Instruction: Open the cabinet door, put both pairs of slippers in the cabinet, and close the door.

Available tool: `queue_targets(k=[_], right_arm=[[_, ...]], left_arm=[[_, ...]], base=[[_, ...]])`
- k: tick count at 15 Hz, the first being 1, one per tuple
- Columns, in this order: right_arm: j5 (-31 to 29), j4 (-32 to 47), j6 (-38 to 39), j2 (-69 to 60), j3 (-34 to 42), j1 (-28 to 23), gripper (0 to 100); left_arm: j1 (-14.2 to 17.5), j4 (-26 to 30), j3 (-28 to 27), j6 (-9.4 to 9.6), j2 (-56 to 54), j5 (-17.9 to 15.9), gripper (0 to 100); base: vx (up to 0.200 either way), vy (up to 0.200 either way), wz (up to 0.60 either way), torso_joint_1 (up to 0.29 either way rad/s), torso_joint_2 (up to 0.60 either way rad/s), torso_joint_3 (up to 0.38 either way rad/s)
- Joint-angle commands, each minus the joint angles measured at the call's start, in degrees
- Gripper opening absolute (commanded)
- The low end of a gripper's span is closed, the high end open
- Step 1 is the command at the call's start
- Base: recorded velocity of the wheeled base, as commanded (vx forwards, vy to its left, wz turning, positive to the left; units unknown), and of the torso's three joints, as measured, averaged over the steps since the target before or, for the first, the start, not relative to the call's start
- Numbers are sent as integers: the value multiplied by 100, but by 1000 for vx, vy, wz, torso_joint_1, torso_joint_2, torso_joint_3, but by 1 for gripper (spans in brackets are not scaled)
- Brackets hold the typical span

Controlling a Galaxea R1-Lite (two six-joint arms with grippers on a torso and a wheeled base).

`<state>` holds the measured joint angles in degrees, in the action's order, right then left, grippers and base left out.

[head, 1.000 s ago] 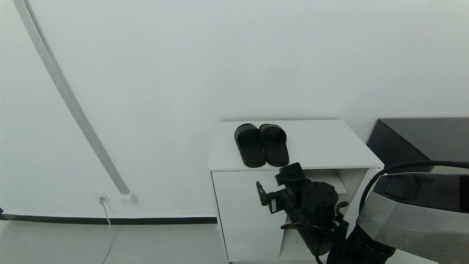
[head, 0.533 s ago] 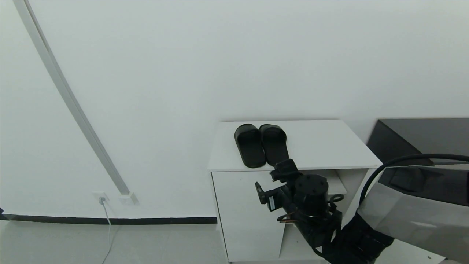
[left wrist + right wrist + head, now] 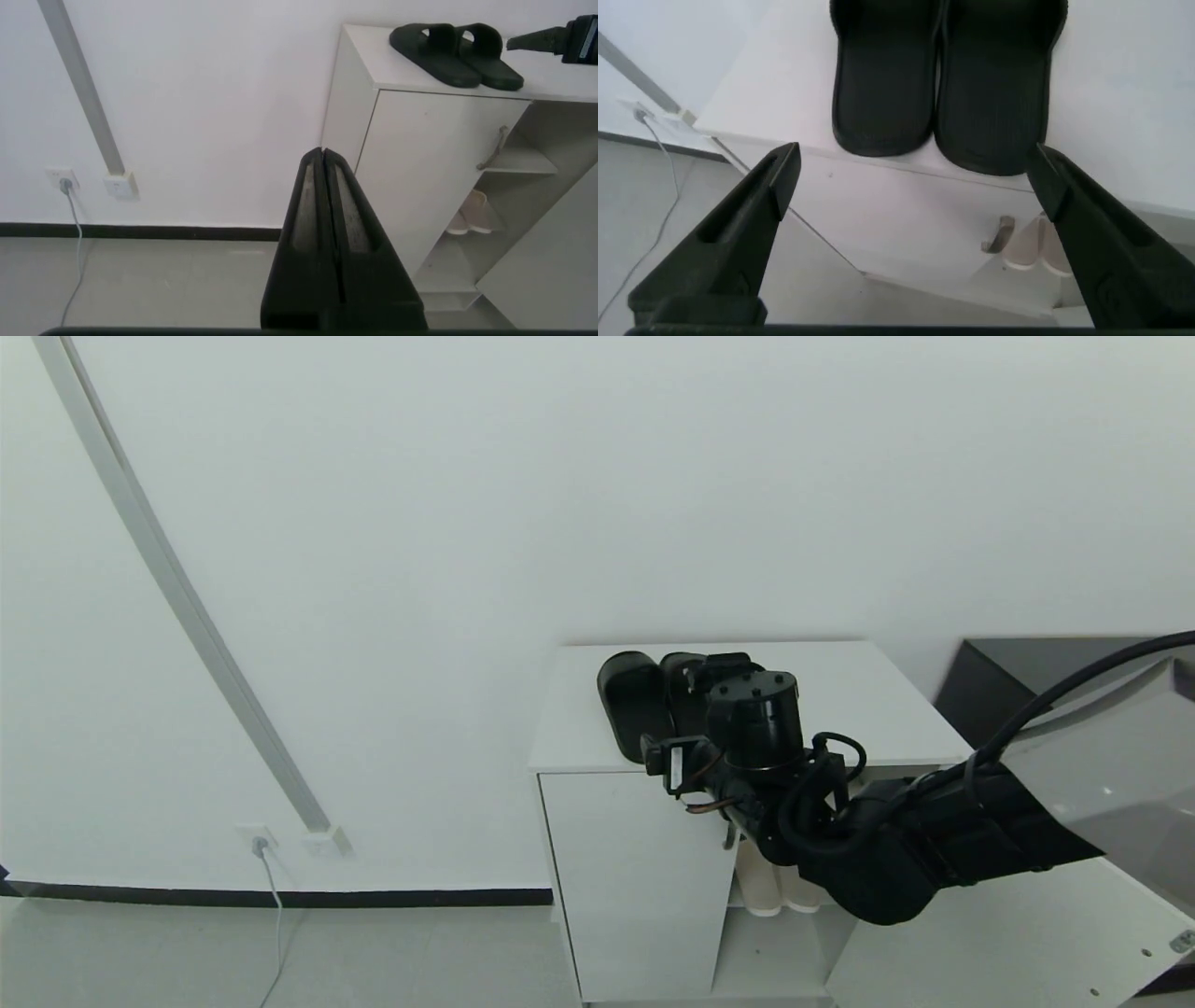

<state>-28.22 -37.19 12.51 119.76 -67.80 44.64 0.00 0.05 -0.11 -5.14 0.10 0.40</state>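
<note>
- White cabinet stands against a white wall, its door open.
- We see black slippers on its top, just beyond the spread jaws of our right gripper; left gripper clenched, empty.

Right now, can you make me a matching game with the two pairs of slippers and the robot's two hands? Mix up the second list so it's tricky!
Things:
1. black slippers
2. pale slippers
3. left hand
4. right hand

Places and states:
A. shut tight, holding nothing
B. on top of the cabinet
C. open wide, just in front of the black slippers
D. on a shelf inside the cabinet

Right pairs: 1-B, 2-D, 3-A, 4-C.
</note>
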Motion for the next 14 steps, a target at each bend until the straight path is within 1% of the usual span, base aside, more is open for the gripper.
queue_targets(k=[1, 2, 7, 11, 12, 14], right_arm=[[-8, 2, 6, -49, -40, 9, 100], [-8, -7, -3, -40, -22, 36, 100], [-26, -306, -82, 74, 162, 80, 100], [-26, -341, -73, 293, 215, 71, 100], [-26, -438, -73, 408, 224, 71, 100], [-17, -930, -196, 715, 224, 71, 100]], left_arm=[[0, 4, -7, -4, 8, -5, 0], [0, -5, -7, -4, 8, -5, 0], [0, 4, -7, -4, 8, -5, 0], [9, 4, -7, -4, 8, -5, 0], [0, 4, -7, -4, 8, -5, 0], [0, 4, -7, -4, 8, 4, 0]], base=[[0, 0, 0, 0, 0, 0], [0, 0, 0, 0, 0, 0], [200, 0, 0, -1, -1, 5], [200, 0, 0, 9, 2, 4], [200, 0, 0, 2, 2, 2], [200, 0, 0, -2, 7, 0]])
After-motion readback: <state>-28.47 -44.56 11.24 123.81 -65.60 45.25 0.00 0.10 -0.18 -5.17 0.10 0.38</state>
